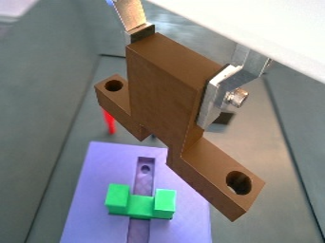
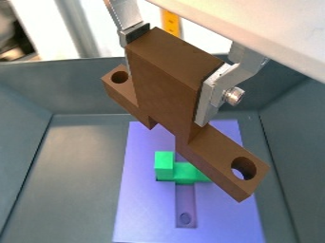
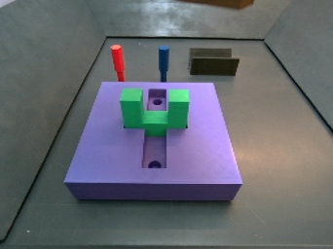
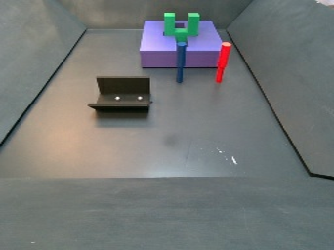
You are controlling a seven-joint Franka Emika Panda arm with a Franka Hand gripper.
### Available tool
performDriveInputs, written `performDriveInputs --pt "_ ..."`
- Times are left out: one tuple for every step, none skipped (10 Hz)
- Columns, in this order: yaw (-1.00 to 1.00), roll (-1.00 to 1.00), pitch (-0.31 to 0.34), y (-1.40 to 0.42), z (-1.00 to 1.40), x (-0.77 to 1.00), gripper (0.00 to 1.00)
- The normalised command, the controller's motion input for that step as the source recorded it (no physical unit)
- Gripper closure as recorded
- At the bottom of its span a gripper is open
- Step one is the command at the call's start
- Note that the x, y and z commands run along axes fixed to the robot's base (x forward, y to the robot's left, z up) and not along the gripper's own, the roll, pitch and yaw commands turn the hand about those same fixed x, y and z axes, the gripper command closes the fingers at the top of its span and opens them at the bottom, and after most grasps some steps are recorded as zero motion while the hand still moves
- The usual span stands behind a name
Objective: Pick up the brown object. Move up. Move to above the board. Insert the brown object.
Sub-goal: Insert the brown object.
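My gripper [image 1: 176,66] is shut on the brown object [image 1: 165,95], an orange-brown bar with a crosspiece and round holes. The silver fingers [image 1: 214,102] clamp its thick upright part from two sides. Both wrist views show this; the gripper [image 2: 170,65] holds the brown object [image 2: 165,90] high in the air. The lavender board [image 2: 140,209] lies below it, with its central groove and a round hole. In a side view the board [image 3: 104,136] sits mid-floor, and only a sliver of the brown object [image 3: 221,3] shows at the upper edge.
A green U-shaped block [image 3: 154,109] stands on the board over the groove. A red peg [image 3: 117,61] and a blue peg [image 3: 164,63] stand behind the board. The dark fixture [image 3: 215,63] stands on the floor, also seen in the side view [image 4: 121,95]. Grey bin walls surround the floor.
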Motion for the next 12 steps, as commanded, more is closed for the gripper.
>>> performDriveInputs --pt "-0.95 0.27 -0.077 -0.04 -0.47 0.08 1.0" --pt "-0.97 0.04 -0.071 -0.13 -0.65 0.0 1.0" --pt "-0.95 0.0 -0.094 -0.15 -0.67 0.0 1.0" --pt "-1.0 0.0 -0.011 -0.16 -0.61 0.0 1.0" --pt "-0.95 0.0 0.041 -0.14 -0.6 0.0 1.0" --pt "-0.96 0.0 0.123 -0.07 -0.57 0.0 1.0" --pt "-0.89 0.12 0.147 -0.12 -0.25 -0.1 1.0" --pt "-0.77 0.12 0.07 -0.14 -0.19 0.01 1.0" --pt "-0.51 0.14 0.143 -0.14 -0.19 0.28 1.0" --pt "-0.64 0.17 0.17 -0.05 -0.18 0.07 1.0" --pt "-0.74 0.21 0.16 0.0 -0.2 0.0 1.0" --pt "-0.72 0.23 0.156 0.0 -0.19 0.0 1.0"
